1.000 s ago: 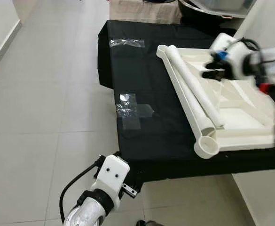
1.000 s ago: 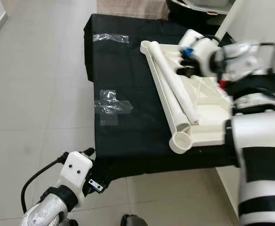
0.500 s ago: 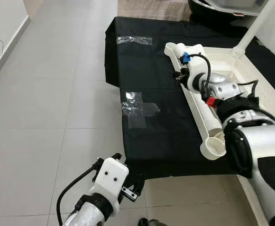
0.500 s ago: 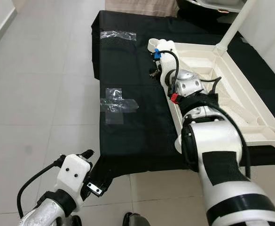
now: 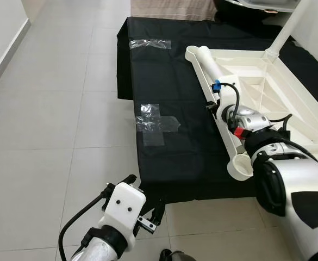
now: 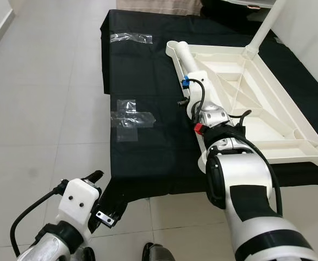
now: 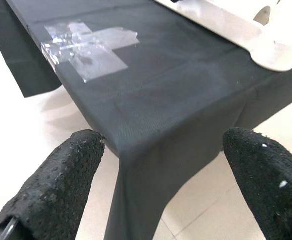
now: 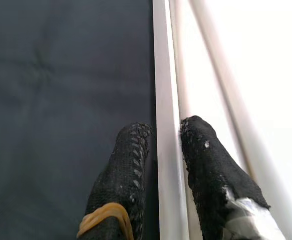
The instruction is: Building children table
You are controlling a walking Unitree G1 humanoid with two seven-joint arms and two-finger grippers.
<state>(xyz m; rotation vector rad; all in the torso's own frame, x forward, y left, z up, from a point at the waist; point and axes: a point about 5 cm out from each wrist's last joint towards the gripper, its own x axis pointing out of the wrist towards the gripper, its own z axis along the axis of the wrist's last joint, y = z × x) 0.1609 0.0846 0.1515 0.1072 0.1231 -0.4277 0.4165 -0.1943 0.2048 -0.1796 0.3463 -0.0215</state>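
black cloth [image 5: 169, 147] | tabletop [image 5: 267, 103] upside-down | leg [image 5: 216, 76] along edge

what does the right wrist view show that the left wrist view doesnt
Right wrist view: the right gripper with its black fingers astride the thin white rim of the upturned white plastic table top.

Left wrist view: the left gripper open over the cloth's hanging corner, the clear tape cross and a round leg socket.

Both: the black cloth.
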